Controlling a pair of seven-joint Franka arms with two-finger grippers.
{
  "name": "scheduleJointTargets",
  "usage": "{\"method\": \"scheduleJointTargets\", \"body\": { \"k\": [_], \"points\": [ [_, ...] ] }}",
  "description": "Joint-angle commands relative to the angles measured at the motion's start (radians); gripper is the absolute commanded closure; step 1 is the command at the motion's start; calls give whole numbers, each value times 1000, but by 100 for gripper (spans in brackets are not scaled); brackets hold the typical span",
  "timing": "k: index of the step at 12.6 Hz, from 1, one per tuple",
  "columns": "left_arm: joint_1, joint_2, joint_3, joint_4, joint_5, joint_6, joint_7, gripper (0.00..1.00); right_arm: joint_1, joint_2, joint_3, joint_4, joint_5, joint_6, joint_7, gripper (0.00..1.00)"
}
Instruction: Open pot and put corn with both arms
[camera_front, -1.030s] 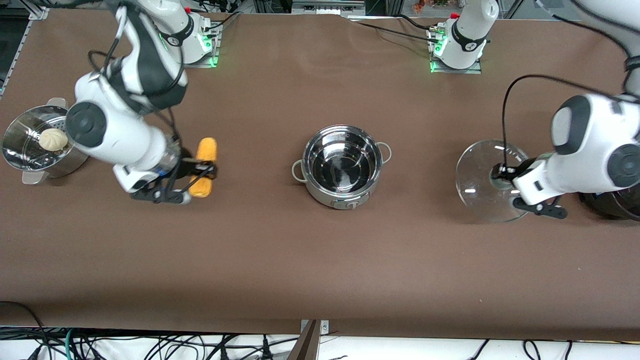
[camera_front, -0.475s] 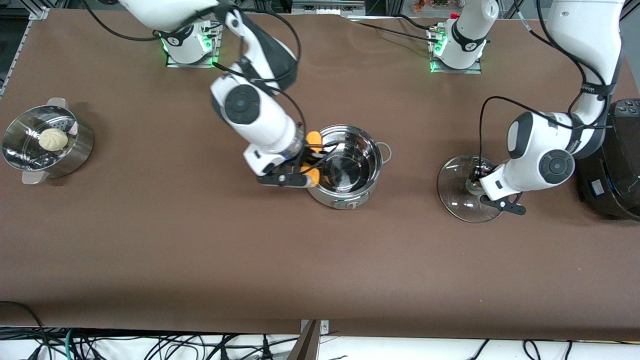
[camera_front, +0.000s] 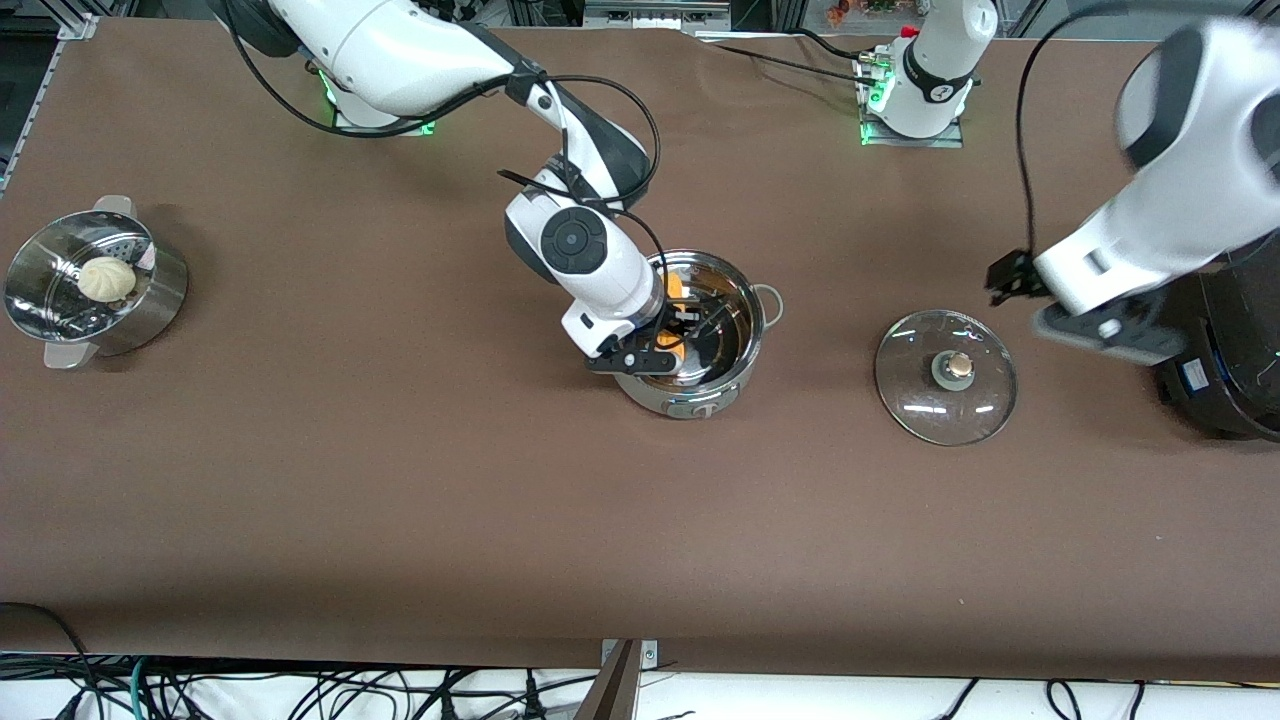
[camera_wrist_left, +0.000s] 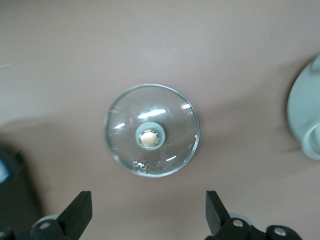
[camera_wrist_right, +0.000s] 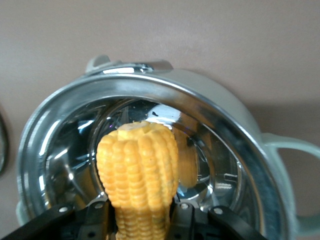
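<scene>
We see two arms at work over one brown table (camera_front: 400, 500). The right gripper (camera_front: 668, 340) hangs inside the mouth of the one open pot (camera_front: 690, 335) at mid-table, its fingers pinching the single corn (camera_wrist_right: 139, 172), which points down into the steel bowl without yet lying on the bottom. The pot's one glass lid (camera_front: 946, 376) lies flat on the table, knob up, well apart from the pot toward the left arm's end. The left gripper (camera_wrist_left: 148, 216) is raised over the table just beside the lid, its two fingers spread wide and holding nothing. At the right arm's end stands one steamer (camera_front: 90, 290) with a single white bun (camera_front: 107, 278) in it. One black appliance (camera_front: 1225, 360) sits at the left arm's end.
</scene>
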Motion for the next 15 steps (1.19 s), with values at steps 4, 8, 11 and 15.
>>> {"method": "scheduleJointTargets", "body": {
  "k": [4, 8, 11, 15],
  "points": [
    [138, 26, -1, 151, -185, -159, -85, 0, 26, -9, -23, 92, -76, -163, 24, 0],
    [141, 15, -79, 154, -74, -158, -92, 0, -137, -157, -33, 246, -156, -606, -46, 0],
    [143, 12, -81, 153, -74, -161, -94, 0, -350, -249, -36, 243, -160, -725, -149, 0],
    [143, 12, -81, 154, -74, -164, -94, 0, -582, -375, -54, 182, -153, -793, -294, 0]
  ]
}}
